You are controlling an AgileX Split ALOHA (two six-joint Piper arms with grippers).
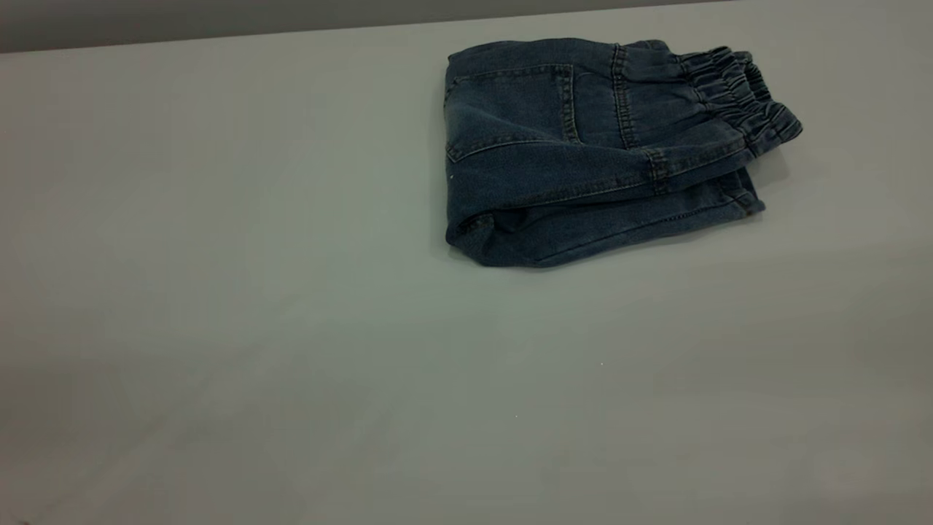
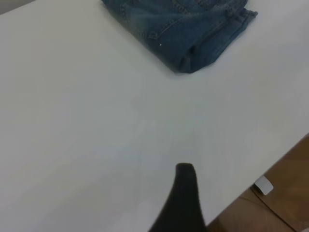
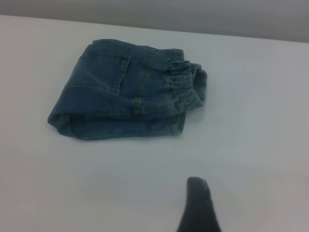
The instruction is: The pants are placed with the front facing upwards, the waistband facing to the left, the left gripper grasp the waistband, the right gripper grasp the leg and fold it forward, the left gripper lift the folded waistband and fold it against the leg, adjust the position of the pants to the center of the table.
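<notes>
On the far right part of the table [image 1: 291, 306], in the exterior view, we record the pants [image 1: 583, 153]: folded into a compact bundle, back patch pocket [image 1: 514, 102] uppermost; the waistband [image 1: 740, 95] lies at the bundle's right end, puckered and resting on the layers below; a rounded fold forms the left end; a stitched leg hem [image 1: 743, 200] shows under the waistband at the near right corner.

Neither arm appears in the exterior view; nothing touches the pants there.

Left gripper [image 2: 183, 193]: we see only one dark fingertip above bare table, near the table's edge and well apart from the pants [image 2: 188, 29]; it holds nothing and touches nothing that we can see; whether its fingers are spread or pressed together we cannot tell.

Right gripper [image 3: 199, 203]: again a single dark fingertip over bare table, clear of the pants [image 3: 120, 92]; the waistband [image 3: 188, 82] is seen beyond it; nothing held; how far the fingers are parted we cannot tell.

Beyond the table's edge in the left wrist view: brown floor [image 2: 285, 193]; a small white object [image 2: 264, 185] lying on it.
</notes>
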